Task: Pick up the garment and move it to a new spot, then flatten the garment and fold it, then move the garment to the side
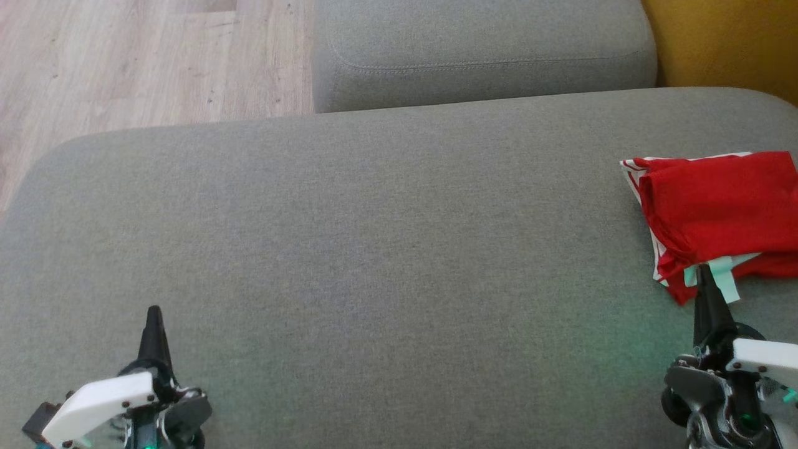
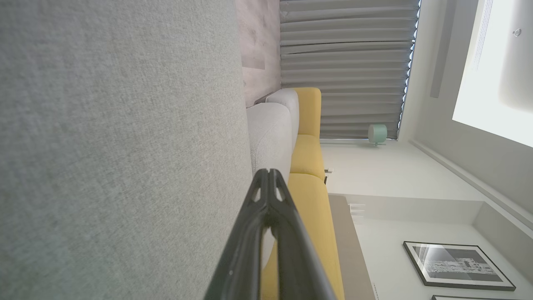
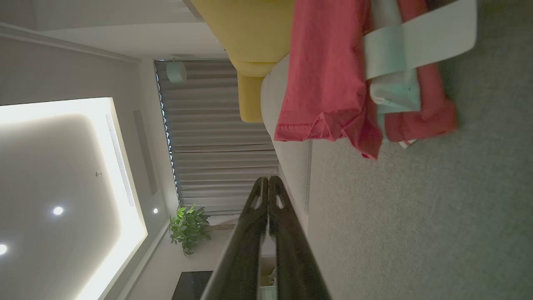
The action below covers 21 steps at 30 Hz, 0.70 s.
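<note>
Grey sofa cushion (image 1: pixel 374 218) spreads beneath me. My left gripper (image 1: pixel 153 312) hovers over bare fabric, fingers pressed together, holding nothing. My right gripper (image 1: pixel 704 270) is likewise pinched closed and empty, with the folded red garment (image 1: pixel 717 206) lying near, just ahead of its tip.

Checked all three views: found no readable text, brand, number or sign. Noted pale mint fabric strip (image 3: pixel 416 39) lying on folded red cloth garment (image 3: pixel 329 66); blank where visible. Noted black-framed monochrome print (image 2: pixel 458 264); detail too small to read.
</note>
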### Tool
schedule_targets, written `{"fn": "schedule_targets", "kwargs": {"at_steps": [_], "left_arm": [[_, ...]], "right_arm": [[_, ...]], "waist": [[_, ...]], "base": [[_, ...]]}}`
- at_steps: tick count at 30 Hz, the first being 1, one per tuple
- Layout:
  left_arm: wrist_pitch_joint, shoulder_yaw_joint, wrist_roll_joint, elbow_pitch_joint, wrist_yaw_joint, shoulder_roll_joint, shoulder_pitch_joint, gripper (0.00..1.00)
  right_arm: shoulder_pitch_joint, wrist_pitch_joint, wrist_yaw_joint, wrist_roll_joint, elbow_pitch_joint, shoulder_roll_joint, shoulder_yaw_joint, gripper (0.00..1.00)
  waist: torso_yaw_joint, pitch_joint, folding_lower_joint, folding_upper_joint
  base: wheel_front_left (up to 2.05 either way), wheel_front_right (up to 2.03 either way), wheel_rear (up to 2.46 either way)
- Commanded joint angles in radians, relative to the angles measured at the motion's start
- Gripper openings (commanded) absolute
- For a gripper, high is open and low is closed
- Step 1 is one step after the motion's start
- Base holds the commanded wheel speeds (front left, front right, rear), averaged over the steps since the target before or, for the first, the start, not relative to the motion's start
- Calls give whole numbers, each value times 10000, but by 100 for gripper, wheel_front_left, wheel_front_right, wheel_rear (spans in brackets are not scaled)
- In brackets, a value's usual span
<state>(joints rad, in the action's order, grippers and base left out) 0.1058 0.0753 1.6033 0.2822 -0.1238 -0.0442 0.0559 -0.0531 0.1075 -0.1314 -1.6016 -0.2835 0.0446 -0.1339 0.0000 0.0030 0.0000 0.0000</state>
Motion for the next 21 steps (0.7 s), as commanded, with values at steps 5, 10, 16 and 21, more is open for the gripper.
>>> {"fn": "schedule_targets", "kwargs": {"at_steps": [5,10,16,21], "left_arm": [[73,383,55,-367,-69,-60,522,0],[73,383,55,-367,-69,-60,522,0],[73,382,55,-368,-69,-60,522,0],[73,382,55,-368,-69,-60,521,0]], "right_arm": [[-549,62,7,-65,387,60,195,0],[-549,63,7,-64,387,60,195,0],[-549,63,7,-64,387,59,194,0],[-549,63,7,-63,387,59,194,0]], "waist": [[0,1,0,0],[0,1,0,0],[0,1,0,0],[0,1,0,0]], "base": [[0,0,0],[0,0,0],[0,0,0],[0,0,0]]}}
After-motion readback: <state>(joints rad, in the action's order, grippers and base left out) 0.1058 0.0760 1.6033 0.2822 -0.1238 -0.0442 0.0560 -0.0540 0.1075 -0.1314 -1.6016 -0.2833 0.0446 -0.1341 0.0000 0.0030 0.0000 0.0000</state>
